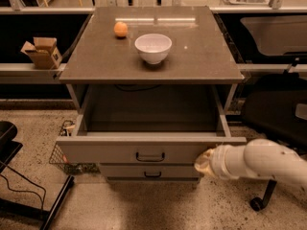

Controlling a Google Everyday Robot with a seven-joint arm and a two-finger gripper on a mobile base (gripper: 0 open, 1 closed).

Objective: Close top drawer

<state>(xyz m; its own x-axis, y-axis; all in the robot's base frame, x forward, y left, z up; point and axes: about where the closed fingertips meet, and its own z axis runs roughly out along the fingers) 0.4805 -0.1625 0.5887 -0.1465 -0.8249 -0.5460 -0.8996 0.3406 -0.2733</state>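
Top drawer [108, 150] stands pulled well out of the grey cabinet [206, 56], its wide front panel facing the camera and its dark bail handle [150, 156] at the centre. The open tray reaches back under the cabinet top. Just below its front sits a shorter drawer [124, 171], which looks nearly shut.

The step in hand appears to be the push that sends the drawer home. To do it well, the force should go straight back along the runners, flat against the panel. The contact sits right of the handle, so an off-centre shove could skew the drawer and make it bind. A slow, level push would help, and so would sliding the contact nearer the middle. The push should also stay on the tall top panel and not slip down onto the shorter drawer.

The gripper [201, 163] is low on the right part of the drawer's front, its cream tip touching or just shy of the panel, with the white arm [261, 163] reaching in from the right. Whether it is wide or narrow I cannot tell, since the tip shows only as one pale mass. It seems to hold nothing.

On the cabinet top, a white bowl [153, 48] and an orange ball [121, 29] stand well apart from the action. A jolt at closing could rattle them.
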